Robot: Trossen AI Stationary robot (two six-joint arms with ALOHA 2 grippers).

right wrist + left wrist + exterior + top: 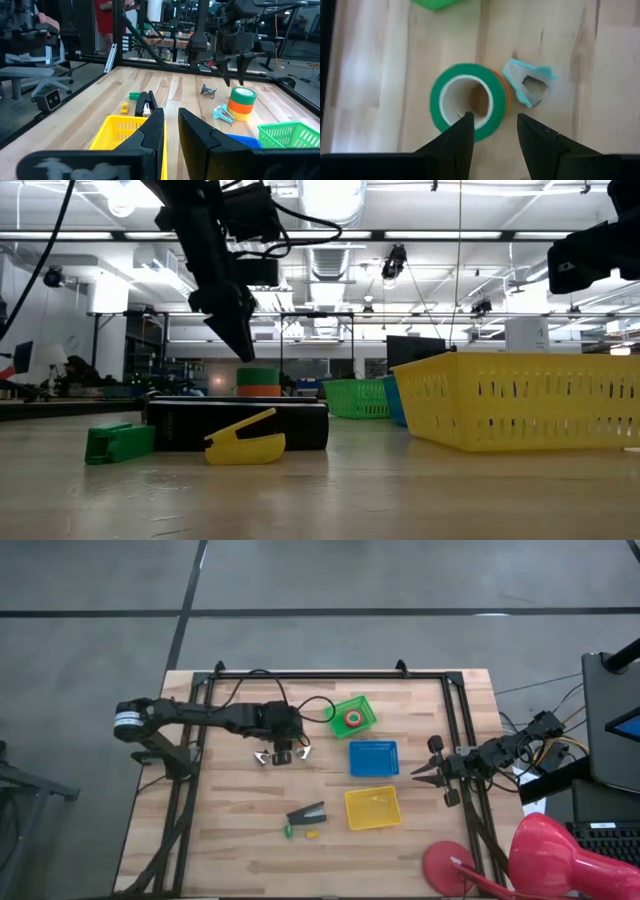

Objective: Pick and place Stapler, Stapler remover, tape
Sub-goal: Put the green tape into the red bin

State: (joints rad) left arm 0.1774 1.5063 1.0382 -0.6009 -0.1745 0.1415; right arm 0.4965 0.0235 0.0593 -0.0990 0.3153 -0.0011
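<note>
A tape roll [465, 100], green on top and orange below, stands on its flat face on the table. My left gripper [492, 130] hangs open just above it; one fingertip is over the hole and the other is beyond the rim [235, 77]. A cyan staple remover [529, 85] lies beside the roll. The dark stapler [307, 813] lies flat nearer the table's near edge, with a green bit [288, 831] and a yellow bit [312, 834] next to it. My right gripper [420, 773] waits open at the table's right side.
Three baskets stand mid-table: green [366, 706] with a red ring-shaped thing inside, blue [373, 757] and yellow [372, 807]. A small grey metal piece [262, 757] lies left of the roll. A red object [540, 860] sits at the near right corner. Bare wood lies left of the stapler.
</note>
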